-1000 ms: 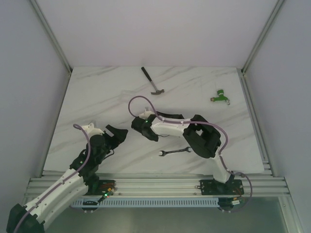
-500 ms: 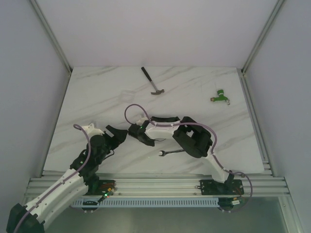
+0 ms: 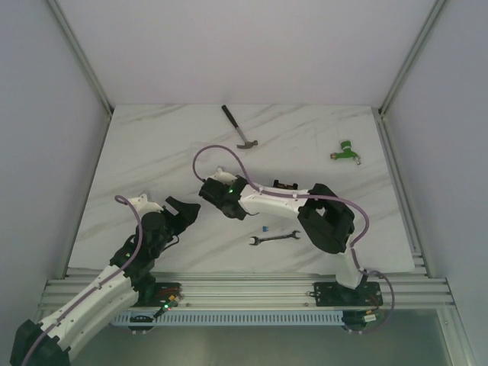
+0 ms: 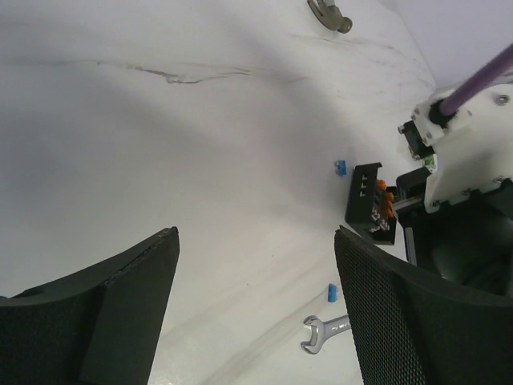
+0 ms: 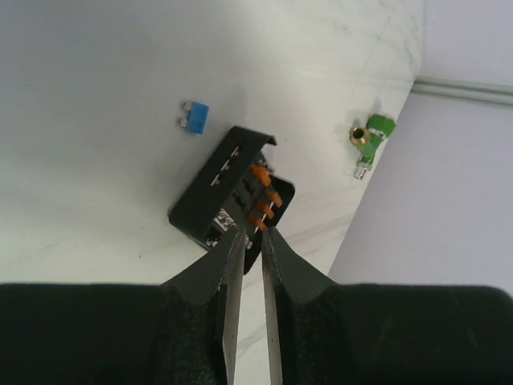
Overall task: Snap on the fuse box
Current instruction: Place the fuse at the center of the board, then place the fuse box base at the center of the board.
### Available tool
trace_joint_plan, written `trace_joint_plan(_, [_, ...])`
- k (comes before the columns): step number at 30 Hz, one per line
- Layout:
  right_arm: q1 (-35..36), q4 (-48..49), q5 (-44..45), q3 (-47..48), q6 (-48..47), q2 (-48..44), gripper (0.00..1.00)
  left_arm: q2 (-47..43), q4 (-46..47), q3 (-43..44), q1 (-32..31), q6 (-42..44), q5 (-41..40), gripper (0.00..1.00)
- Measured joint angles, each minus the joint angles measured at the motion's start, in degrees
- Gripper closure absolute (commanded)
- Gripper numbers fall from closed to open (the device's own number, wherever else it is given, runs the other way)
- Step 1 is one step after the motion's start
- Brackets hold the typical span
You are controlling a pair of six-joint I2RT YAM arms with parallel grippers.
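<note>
The right gripper [image 5: 252, 233] has its fingers drawn almost together, with only a slit between them. The tips are closed on the near edge of the fuse box [image 5: 224, 188], at its row of orange fuses [image 5: 271, 196]. Whether a fuse or the box wall lies between the tips cannot be told from the wrist view. The fuse box sits mid-way across the table [image 3: 152, 168], just beyond the right forearm in the overhead view. So narrow a grip suits a thin part. In the inspector's judgement the fingers are set this way to steady the box or press a part home, and the snapping step is in hand, not shown complete.

The left gripper [image 4: 255, 241] has its fingers spread wide with nothing between them. It faces the box from well apart, and is judged to be standing by while its camera takes a side view of the work.

Count:
- One fuse box, with at least three orange fuses seated in it.
- Two loose blue fuses, one [image 4: 340, 168] just beside the box and the other [image 4: 332, 293] near the wrench [image 3: 274, 239].
- One wrench.
- One hammer [image 3: 239, 130] and one green fitting [image 3: 345, 151], both well apart toward the back.
</note>
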Motion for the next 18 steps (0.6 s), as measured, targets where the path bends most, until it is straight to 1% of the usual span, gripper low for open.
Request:
trace_joint_plan(5, [-4.0, 1.3, -3.2, -4.5, 1.7, -1.7, 0.68, 0.0, 0.0, 0.0, 0.0, 0.0, 0.1, 0.13])
trace_joint_plan(8, [-7.1, 2.9, -8.1, -8.4, 2.2, -7.0, 0.60, 0.0, 0.0, 0.0, 0.0, 0.0, 0.1, 0.13])
trace_joint_plan(10, [-9.8, 4.7, -12.4, -10.4, 2.6, -11.7, 0.59, 0.0, 0.0, 0.0, 0.0, 0.0, 0.1, 0.13])
trace_joint_plan(12, [-14.1, 7.7, -18.1, -12.1, 3.2, -16.6, 0.58, 0.1, 0.0, 0.0, 0.0, 0.0, 0.1, 0.12])
trace_joint_plan(14, [-20.3, 10.7, -25.1, -12.9, 4.3, -19.8, 0.57, 0.4, 0.0, 0.0, 0.0, 0.0, 0.3, 0.13])
trace_joint_plan(18, [-33.4, 16.7, -39.6, -13.0, 7.0, -19.9, 0.56, 1.8, 0.1, 0.0, 0.0, 0.0, 1.2, 0.13])
